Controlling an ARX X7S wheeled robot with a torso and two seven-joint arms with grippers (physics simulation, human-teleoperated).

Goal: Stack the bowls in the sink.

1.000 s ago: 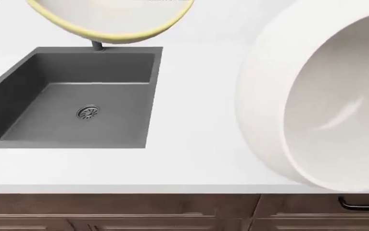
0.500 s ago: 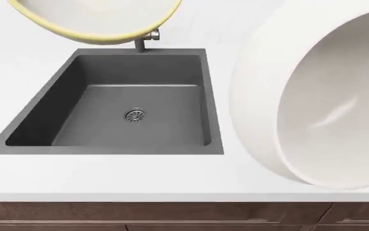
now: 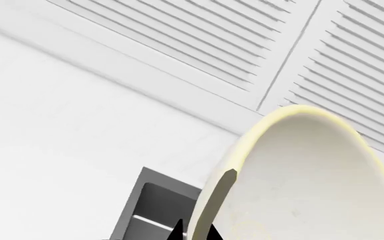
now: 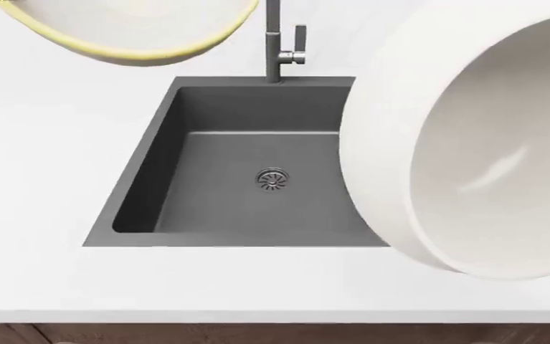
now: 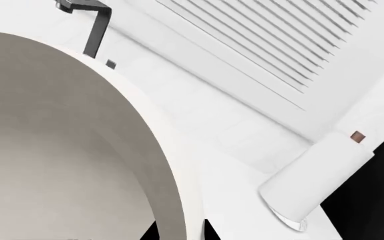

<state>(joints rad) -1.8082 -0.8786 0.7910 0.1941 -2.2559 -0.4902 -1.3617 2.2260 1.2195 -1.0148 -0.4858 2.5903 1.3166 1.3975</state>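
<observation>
1. At your far left in the head view, the cream bowl [image 4: 131,29] with its pale yellow rim is up in the air, above and behind the left side of the sink [image 4: 236,168], cut off by the frame's top edge.
2. Your left gripper [image 3: 193,231] shows in the left wrist view only as dark fingertips either side of that bowl's rim [image 3: 222,180]; you are pinching the cream bowl there.
3. The sink sits in the white countertop [image 4: 54,179], its round drain [image 4: 272,180] bare and the faucet [image 4: 277,43] standing at the back edge.
4. To the right, the white bowl [image 4: 475,143] is tipped on its side, mouth facing right, and hides the sink's right edge.
5. Your right gripper [image 5: 178,231] shows only as dark tips either side of the white bowl's wall [image 5: 171,200]; it grips that wall.
6. The right wrist view also shows a white cylinder [image 5: 315,172] on the counter.
</observation>
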